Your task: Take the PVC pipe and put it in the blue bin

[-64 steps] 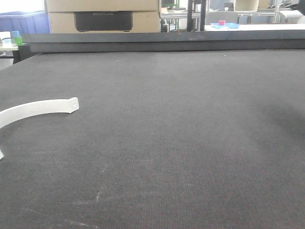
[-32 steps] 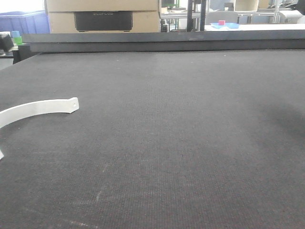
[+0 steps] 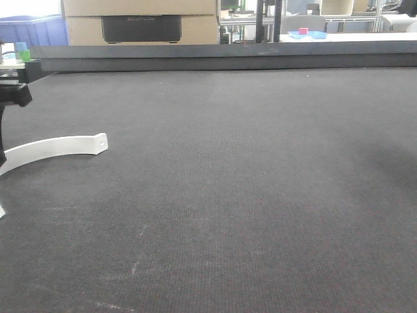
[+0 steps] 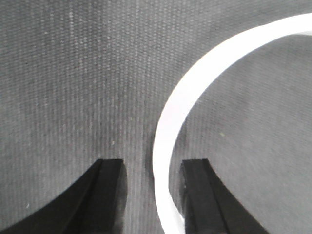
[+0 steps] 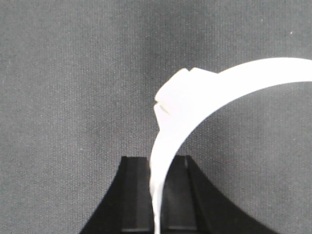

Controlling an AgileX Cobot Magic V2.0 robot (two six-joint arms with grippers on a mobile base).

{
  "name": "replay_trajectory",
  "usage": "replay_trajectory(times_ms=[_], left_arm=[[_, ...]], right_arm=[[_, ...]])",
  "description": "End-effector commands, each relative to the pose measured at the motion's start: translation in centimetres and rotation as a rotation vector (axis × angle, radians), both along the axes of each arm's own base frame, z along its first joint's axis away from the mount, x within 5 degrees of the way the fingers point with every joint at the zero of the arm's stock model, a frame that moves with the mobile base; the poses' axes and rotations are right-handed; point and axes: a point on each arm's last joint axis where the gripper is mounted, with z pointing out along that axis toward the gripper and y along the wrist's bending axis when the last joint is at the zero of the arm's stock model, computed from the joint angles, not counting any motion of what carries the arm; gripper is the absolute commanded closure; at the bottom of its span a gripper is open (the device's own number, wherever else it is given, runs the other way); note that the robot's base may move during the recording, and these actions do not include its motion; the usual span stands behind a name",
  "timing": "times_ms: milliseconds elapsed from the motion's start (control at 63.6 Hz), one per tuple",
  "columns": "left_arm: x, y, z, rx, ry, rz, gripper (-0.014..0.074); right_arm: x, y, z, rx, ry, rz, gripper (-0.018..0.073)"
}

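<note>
A dark woven mat (image 3: 260, 182) covered the bench, faintly scuffed with pale marks near the front edge. A low dark rail (image 3: 228, 55) ran along the far edge. Behind it, towards the far left, stood a cardboard box (image 3: 140, 16) with a black panel (image 3: 141, 28) set in its face. At the far left corner a blue block (image 3: 21, 46) sat on a green block (image 3: 25, 55). Beyond the far right stood a white table (image 3: 339, 37) carrying a blue tray (image 3: 313, 35) with a pink cube (image 3: 303, 30) in it.

The left gripper (image 4: 152, 168) had two matte black fingers, outer edges curved, tips squared. The right gripper (image 5: 156, 163) matched: black, flaring toward the base.
</note>
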Motion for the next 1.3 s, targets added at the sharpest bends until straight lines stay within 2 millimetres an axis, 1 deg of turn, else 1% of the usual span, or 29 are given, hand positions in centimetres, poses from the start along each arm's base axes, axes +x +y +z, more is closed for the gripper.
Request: replay_trajectory(times_ms=[0,126,267,361,613,786,911,1006,1115,1288], left_arm=[[0.2,-0.2,-0.5,-0.004,0.009,0.004,0.0394],[0.4,-0.2,-1.4,-0.003,0.038,0.004,0.0394],[0.4,-0.2,-1.5,-0.003,0.042,0.004,0.0400],[0.4,-0.2,-1.5,-0.003,0.043,0.004,0.0454],[0.2,-0.1,-1.8,0.004,0.048,0.001,0.0706],[-0.1,-0.1,-1.9,0.005,0.068,-0.001,0.0707],[-0.5,-0.1,-0.5,0.003,0.064,-0.002,0.0707],[-1.2,-0.1,1.3,0.001,0.025,-0.002,0.0707],[-2.4,0.0,4.2,-0.002,-0.050,-0.008,0.0707],[-5.2,0.1,9.1,-0.009,-0.195,-0.010,0.0707]], right_arm=[[-0.1,-0.1,0.3,-0.013,-0.029,0.007,0.0727],[0.0,-0.1,0.3,-0.012,-0.032,0.007,0.0727],[0.0,-0.1,0.3,-0.012,-0.033,0.007,0.0727],[0.0,-0.1,0.4,-0.012,-0.035,0.007,0.0727],[0.0,-0.1,0.4,-0.010,-0.039,0.006,0.0727],[0.1,-0.1,0.4,-0.010,-0.049,0.005,0.0727],[0.1,-0.1,0.5,-0.009,-0.050,0.006,0.0727],[-0.1,0.0,0.7,0.000,-0.052,0.004,0.0727],[-0.5,-0.1,1.1,0.001,-0.071,0.004,0.0727],[-1.4,-0.1,2.3,0.005,-0.115,0.004,0.0727]])
